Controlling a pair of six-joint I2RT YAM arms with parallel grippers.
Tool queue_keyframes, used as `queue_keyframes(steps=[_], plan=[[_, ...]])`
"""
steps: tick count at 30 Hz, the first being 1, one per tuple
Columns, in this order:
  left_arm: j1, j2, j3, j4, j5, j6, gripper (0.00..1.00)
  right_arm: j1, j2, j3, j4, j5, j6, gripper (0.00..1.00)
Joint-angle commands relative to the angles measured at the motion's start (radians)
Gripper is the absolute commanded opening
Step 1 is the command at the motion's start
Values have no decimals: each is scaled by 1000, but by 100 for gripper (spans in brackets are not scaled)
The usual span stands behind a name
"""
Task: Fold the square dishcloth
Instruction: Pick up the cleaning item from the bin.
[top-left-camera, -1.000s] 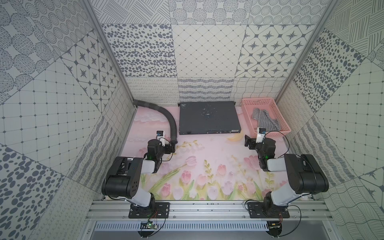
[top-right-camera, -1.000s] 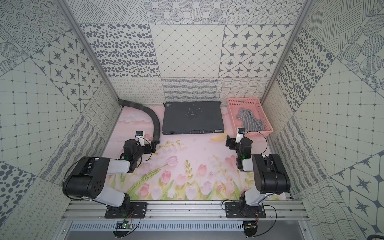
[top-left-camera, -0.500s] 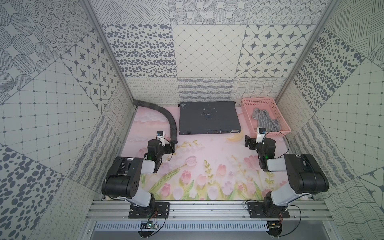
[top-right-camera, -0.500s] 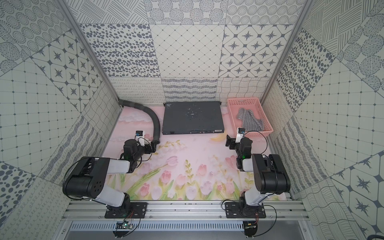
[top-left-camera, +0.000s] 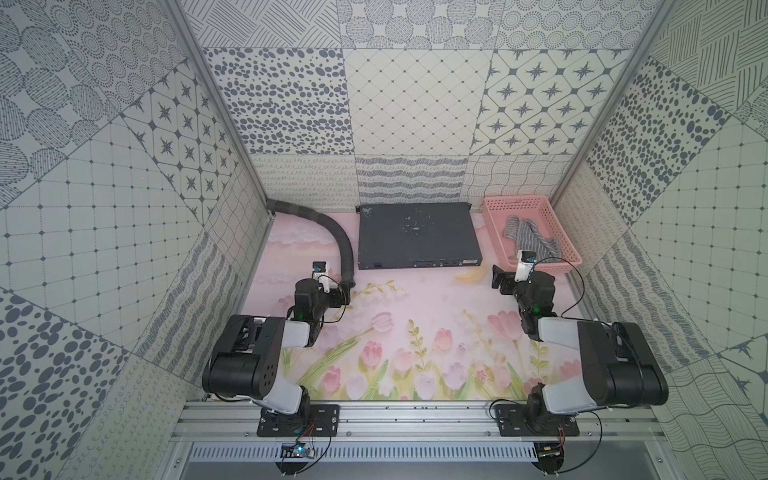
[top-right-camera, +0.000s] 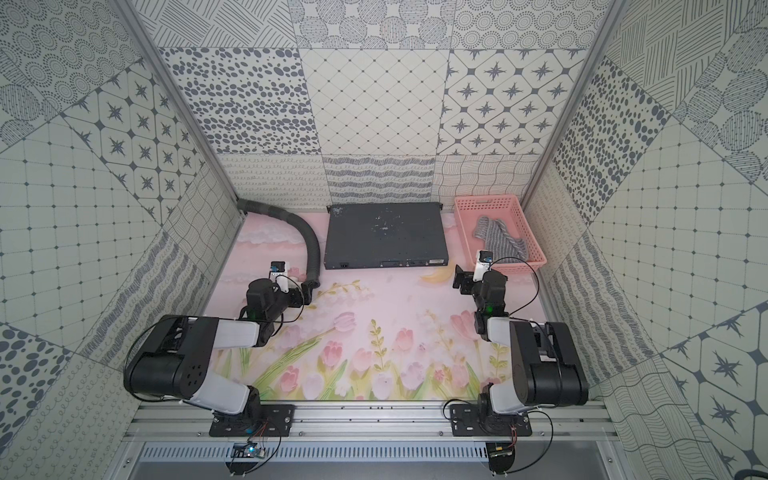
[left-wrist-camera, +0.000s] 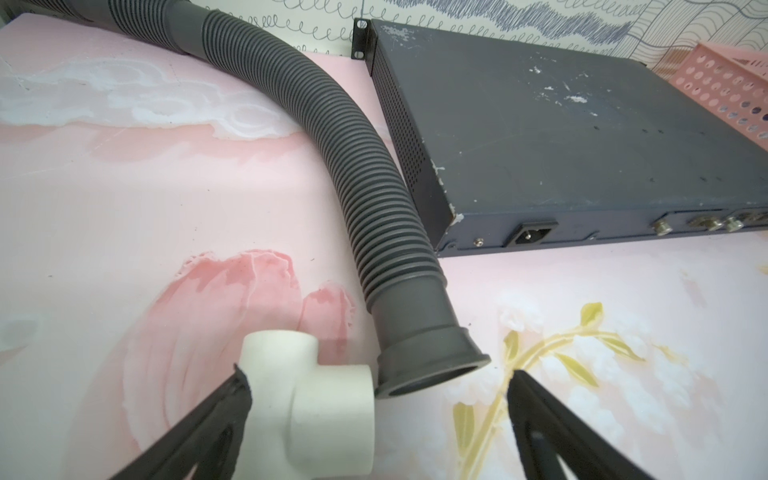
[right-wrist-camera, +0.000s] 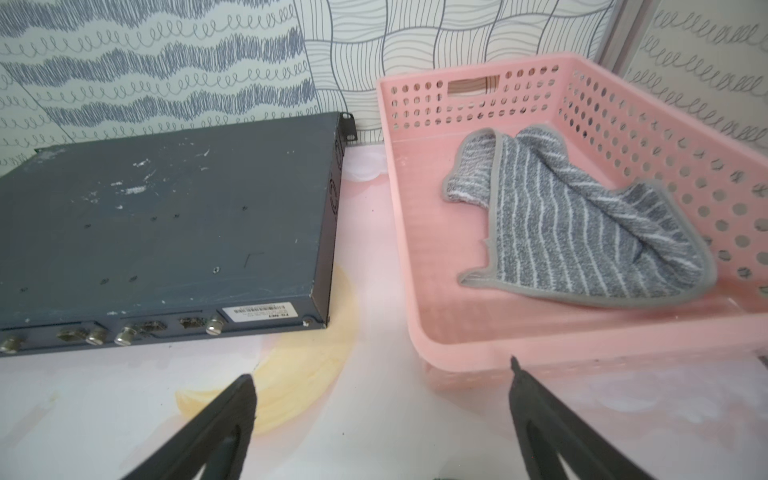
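The square dishcloth (top-left-camera: 530, 235) (top-right-camera: 498, 239) lies crumpled in the pink basket (top-left-camera: 494, 230) (top-right-camera: 465, 232) at the back right. In the right wrist view the dishcloth (right-wrist-camera: 582, 224) is grey with thin light stripes and partly folded over itself, inside the basket (right-wrist-camera: 399, 216). My right gripper (top-left-camera: 509, 276) (right-wrist-camera: 381, 369) hovers low just in front of the basket's near wall, open and empty. My left gripper (top-left-camera: 343, 291) (left-wrist-camera: 376, 372) is open at the left of the mat, far from the dishcloth.
A dark flat metal box (top-left-camera: 415, 235) (right-wrist-camera: 166, 216) lies at the back middle. A grey ribbed hose (top-left-camera: 332, 226) (left-wrist-camera: 332, 124) curves from the back left to my left gripper. A white pipe tee (left-wrist-camera: 309, 399) lies between its fingers, against one. Patterned walls enclose the mat.
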Motion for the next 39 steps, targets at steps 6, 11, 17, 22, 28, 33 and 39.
queue_keyframes(steps=[6,11,17,22,28,33,39], plan=[[2,-215,8,-150,-38,-22,99,7,-126,207,-408,193,122,97],[-2,-315,6,-216,-47,-97,99,12,-102,337,-566,217,162,97],[-26,-357,7,-230,-17,-101,99,13,19,564,-787,252,177,97],[-30,-390,-4,-237,-22,-109,99,8,117,760,-935,292,194,97],[-32,-430,-20,-250,-43,-118,99,-27,241,951,-1049,292,251,97],[-32,-459,-26,-265,-47,-116,99,-67,394,1107,-1145,258,304,97],[-33,-468,-24,-280,-58,-110,99,-113,555,1239,-1219,232,343,85]])
